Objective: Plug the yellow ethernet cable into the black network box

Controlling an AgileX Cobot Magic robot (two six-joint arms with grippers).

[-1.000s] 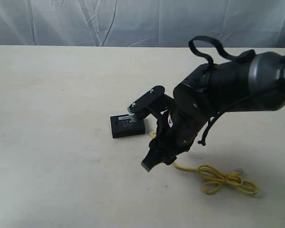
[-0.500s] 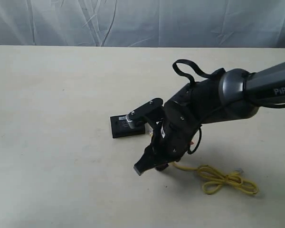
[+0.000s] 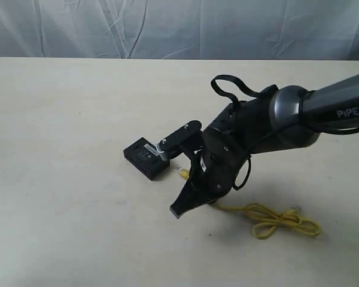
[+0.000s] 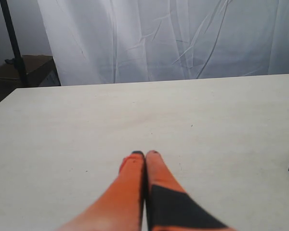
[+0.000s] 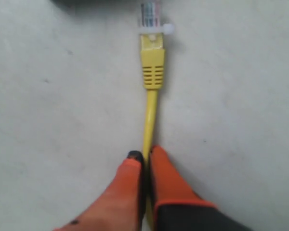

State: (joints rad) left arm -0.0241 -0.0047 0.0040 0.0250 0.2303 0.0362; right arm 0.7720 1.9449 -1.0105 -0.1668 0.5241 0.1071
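Observation:
The black network box point(image 3: 146, 158) lies flat on the table, turned at an angle; only its dark edge point(image 5: 86, 2) shows in the right wrist view. The yellow ethernet cable point(image 3: 281, 221) lies in a tied loop at the right, and its cord runs left under my right arm point(image 3: 257, 128). My right gripper point(image 5: 145, 155) is shut on the yellow cord a short way behind its plug point(image 5: 151, 19). The clear plug tip point(image 3: 183, 173) sits just short of the box's side, apart from it. My left gripper point(image 4: 145, 154) is shut on nothing above bare table.
The pale table point(image 3: 60, 179) extends widely around the box. A white curtain point(image 3: 167, 27) hangs behind the table's far edge. A dark stand and a box point(image 4: 19, 72) sit beyond the table's corner in the left wrist view.
My right gripper has moved down and shut on the yellow cord. The network box has slid left and turned. The cable loop has shifted slightly.

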